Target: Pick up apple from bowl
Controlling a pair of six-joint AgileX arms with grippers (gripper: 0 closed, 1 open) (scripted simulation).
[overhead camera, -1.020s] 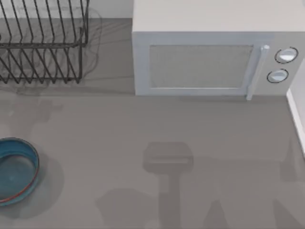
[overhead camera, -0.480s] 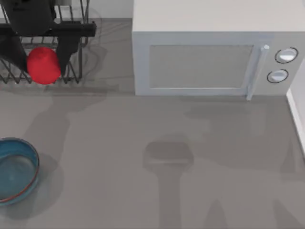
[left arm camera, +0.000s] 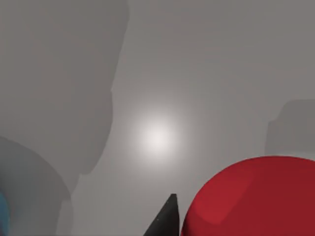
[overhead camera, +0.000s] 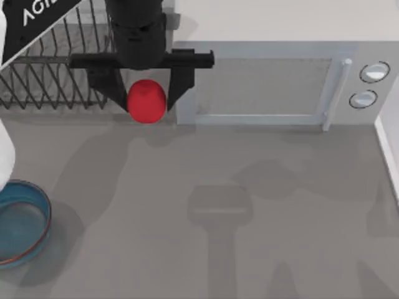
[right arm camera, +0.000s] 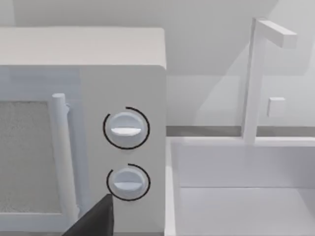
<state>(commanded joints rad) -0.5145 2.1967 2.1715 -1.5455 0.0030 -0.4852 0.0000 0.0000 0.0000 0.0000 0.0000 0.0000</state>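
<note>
My left tool [overhead camera: 147, 93] is clamped on the apple [overhead camera: 146, 101], fingers closed against both its sides, high above the desk [overhead camera: 262, 205] between the dish rack [overhead camera: 56, 68] and the microwave [overhead camera: 280, 81]. Half a second ago it held the apple over the rack; it has since carried it toward the microwave. The bowl [overhead camera: 22, 221] sits empty at the desk's left edge, well apart. I judge the pickup complete. My right arm idles beside the microwave's dials [right arm camera: 126, 129]; I cannot tell its tool's state.

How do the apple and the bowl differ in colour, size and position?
The apple is plain red; the bowl is blue with a reddish lower rim. The apple is smaller. The apple is held in the left gripper near the microwave; the bowl sits on the table. Both are round.
</note>
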